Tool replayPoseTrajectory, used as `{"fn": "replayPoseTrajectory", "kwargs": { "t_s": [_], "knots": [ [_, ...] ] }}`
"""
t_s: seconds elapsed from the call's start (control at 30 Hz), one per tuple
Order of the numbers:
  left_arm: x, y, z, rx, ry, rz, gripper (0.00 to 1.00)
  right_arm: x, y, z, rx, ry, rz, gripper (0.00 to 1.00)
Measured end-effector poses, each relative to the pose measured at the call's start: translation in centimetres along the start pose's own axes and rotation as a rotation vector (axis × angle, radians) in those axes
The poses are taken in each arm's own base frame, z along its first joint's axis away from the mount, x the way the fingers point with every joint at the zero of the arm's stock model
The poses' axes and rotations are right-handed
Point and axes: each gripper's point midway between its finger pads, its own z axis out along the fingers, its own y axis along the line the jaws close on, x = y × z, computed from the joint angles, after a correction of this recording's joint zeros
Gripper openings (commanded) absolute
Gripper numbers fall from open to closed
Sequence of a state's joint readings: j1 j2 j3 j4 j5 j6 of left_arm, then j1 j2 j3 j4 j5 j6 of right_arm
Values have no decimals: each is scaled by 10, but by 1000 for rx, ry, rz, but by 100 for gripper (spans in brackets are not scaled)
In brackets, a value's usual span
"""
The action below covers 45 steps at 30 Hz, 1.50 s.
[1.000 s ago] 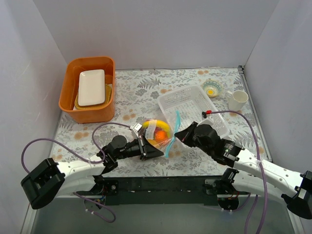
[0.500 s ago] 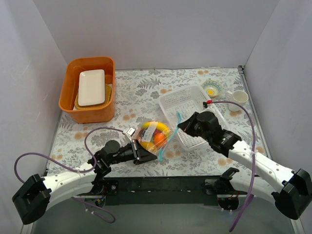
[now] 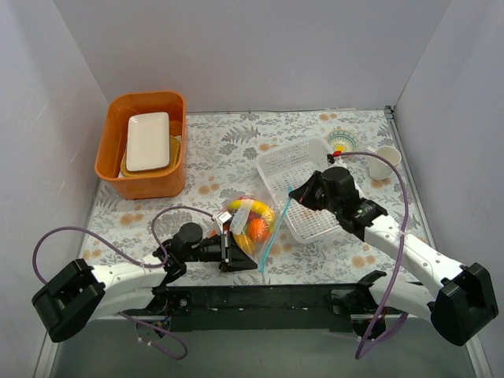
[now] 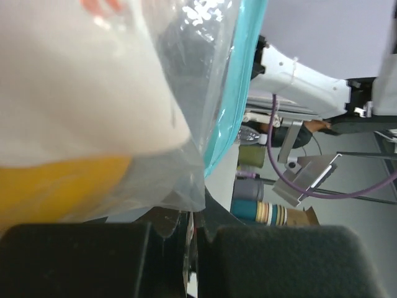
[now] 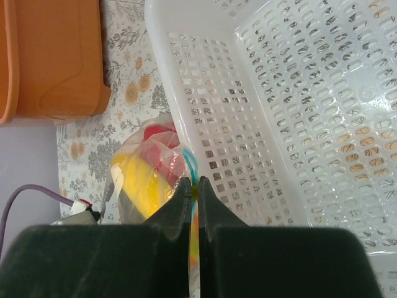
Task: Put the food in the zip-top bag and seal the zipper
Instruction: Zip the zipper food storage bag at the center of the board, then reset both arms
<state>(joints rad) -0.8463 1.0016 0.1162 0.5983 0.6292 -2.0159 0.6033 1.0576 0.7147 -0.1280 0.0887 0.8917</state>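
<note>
Left claw is pressed together on a corner of the one clear bag, and the right claw is pinched tight on its blue zipper. The bag is held between the two beside the single white basket, with the food inside too bunched to count. The flowered bench, walled pale grey on three sides, also bears one orange bin, one cup and one small bowl; the right wrist view picks out a red piece beside the yellow.
</note>
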Motion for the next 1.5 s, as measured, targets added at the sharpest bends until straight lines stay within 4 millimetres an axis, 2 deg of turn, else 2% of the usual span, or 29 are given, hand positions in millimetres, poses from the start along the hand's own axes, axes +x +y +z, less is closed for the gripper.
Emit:
{"fn": "replayPoseTrajectory", "kwargs": {
  "t_s": [0.1, 0.27, 0.47, 0.57, 0.63, 0.7, 0.73, 0.8, 0.83, 0.87, 0.93, 0.97, 1.0, 1.03, 1.07, 1.1, 1.17, 1.2, 1.3, 1.33, 1.5],
  "knots": [
    [0, -1, 6, -46, 48, 7, 0, -3, 0, 6, -5, 5, -4, 1],
    [-6, -17, 12, -83, 80, 110, 0, -12, -1, 13, -11, -7, -6, 1],
    [-3, 4, 11, -153, 107, 135, 0, -8, 0, 14, -26, 17, -10, 1],
    [-1, 15, 10, -184, 123, 141, 7, -8, -2, 15, -23, 24, -12, 1],
    [0, 17, 10, -190, 131, 151, 18, -8, -3, 16, -22, 28, -13, 1],
    [5, 21, 8, -195, 162, 152, 19, -12, -4, 17, -23, 14, -13, 2],
    [8, 23, 7, -200, 178, 153, 24, -16, -4, 18, -26, 0, -13, 2],
    [12, 24, 6, -203, 196, 159, 30, -21, -3, 18, -33, -14, -14, 5],
    [13, 25, 5, -205, 202, 162, 31, -22, -2, 19, -36, -18, -15, 7],
    [14, 26, 4, -209, 205, 162, 32, -23, -2, 19, -38, -21, -15, 13],
    [15, 26, 3, -213, 207, 163, 34, -23, -2, 19, -39, -22, -16, 16],
    [16, 25, 1, -215, 206, 166, 41, -23, -2, 19, -39, -23, -17, 19],
    [16, 24, 0, -216, 203, 169, 43, -23, -2, 19, -39, -23, -18, 22],
    [15, 22, -1, -217, 197, 177, 43, -23, -2, 18, -40, -24, -18, 26],
    [14, 19, -1, -215, 191, 186, 44, -24, -2, 18, -39, -25, -19, 35],
    [12, 16, -1, -213, 180, 198, 45, -24, -2, 18, -38, -28, -20, 38],
    [6, 4, -2, -206, 152, 228, 54, -26, -2, 17, -35, -37, -23, 47],
    [4, -2, -2, -200, 139, 248, 62, -28, -2, 16, -35, -43, -25, 48],
    [-9, -25, -4, -192, 77, 312, 76, -32, -3, 9, -28, -65, -35, 52],
    [-13, -31, -4, -193, 57, 328, 98, -33, -3, 8, -27, -71, -36, 52],
    [-39, -63, -5, -223, -42, 406, 98, -41, -7, -6, 5, -113, -50, 55]
  ]
}}
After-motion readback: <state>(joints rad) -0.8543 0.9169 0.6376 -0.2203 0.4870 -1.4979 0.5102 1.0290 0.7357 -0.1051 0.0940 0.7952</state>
